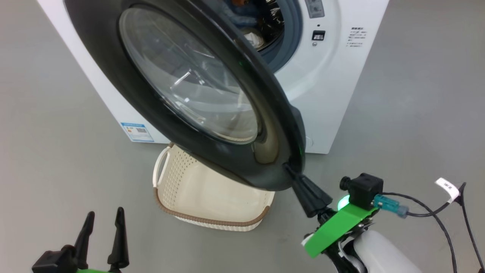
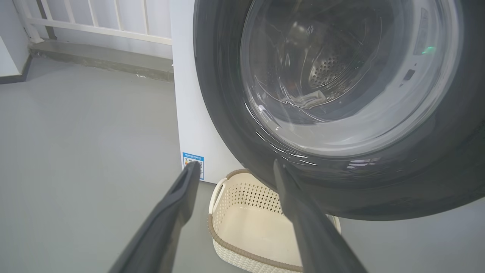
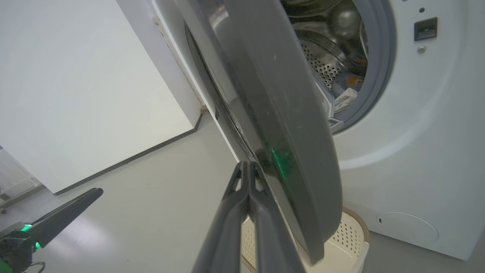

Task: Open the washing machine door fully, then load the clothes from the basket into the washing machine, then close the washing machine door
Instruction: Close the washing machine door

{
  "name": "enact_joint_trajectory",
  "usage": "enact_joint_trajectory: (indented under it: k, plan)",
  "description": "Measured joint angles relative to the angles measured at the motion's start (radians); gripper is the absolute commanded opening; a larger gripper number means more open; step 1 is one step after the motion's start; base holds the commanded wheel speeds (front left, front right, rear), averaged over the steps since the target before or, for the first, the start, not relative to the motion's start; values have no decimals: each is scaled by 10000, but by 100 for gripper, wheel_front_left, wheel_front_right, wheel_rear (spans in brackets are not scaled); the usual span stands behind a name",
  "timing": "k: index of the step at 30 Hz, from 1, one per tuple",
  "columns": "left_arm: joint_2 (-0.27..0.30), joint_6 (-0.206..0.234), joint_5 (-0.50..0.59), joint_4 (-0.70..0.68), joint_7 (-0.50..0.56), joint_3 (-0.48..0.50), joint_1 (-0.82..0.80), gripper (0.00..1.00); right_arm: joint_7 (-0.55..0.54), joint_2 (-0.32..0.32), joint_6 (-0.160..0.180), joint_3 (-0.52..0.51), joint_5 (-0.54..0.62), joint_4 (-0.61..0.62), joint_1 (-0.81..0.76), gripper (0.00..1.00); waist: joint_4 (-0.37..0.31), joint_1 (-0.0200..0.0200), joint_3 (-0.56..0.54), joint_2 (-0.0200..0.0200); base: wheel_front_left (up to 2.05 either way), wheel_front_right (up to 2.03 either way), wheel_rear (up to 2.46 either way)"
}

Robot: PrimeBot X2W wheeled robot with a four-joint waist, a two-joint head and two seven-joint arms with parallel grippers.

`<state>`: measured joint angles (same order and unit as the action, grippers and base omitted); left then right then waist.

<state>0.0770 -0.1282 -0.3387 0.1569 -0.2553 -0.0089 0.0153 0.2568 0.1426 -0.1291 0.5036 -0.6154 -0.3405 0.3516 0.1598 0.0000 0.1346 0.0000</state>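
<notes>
At the lower free edge of the washing machine door (image 1: 189, 83), the right gripper (image 1: 290, 170) has its two dark fingers pressed together into one point. It holds nothing, and this point touches the glossy black rim. The door stands about half open, tilted out from the washing machine (image 1: 322, 94), and its low part hangs over the basket (image 1: 212, 222), which sits on the floor just in front of the machine. The basket looks empty (a part of its inside is hidden behind the door, so I can not be fully sure). The clothes (image 1: 237, 17) lie inside the drum: blue fabric and a cream piece show past the door's edge, behind the blue-grey seal. The left gripper (image 1: 105, 213) is at the lower left of the head view, fingers spread wide with nothing between them, well apart from the door and the basket.

I judge that the loading is finished and the last step, closing the door, is in hand. The next move calls for a steady push of the joined fingertips against the rim, following the arc of the door around its hinge side, so that the point does not slide off the curved smooth surface. At the end a firm press is probably needed for the latch to catch.
</notes>
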Motion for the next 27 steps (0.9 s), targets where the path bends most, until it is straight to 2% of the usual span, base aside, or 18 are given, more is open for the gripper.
enact_joint_trajectory:
  k: [5, 14, 27]
  plan:
    - [-33, 0, -2, -48, 0, -63, -69, 100, 0, -219, -2, -654, 94, -117, 97, 0, 116, 0, 163, 0, 0, 0, 0]
    - [-105, 0, -4, -192, 0, -360, -640, 100, 0, -205, -2, -1735, 190, -265, 936, 0, 341, 0, 676, 0, 0, 0, 0]
    - [-278, 0, -15, -443, 0, -851, -1325, 100, 0, 155, -2, -3196, 502, -589, 2485, 0, 787, 0, 1554, 0, 0, 0, 0]
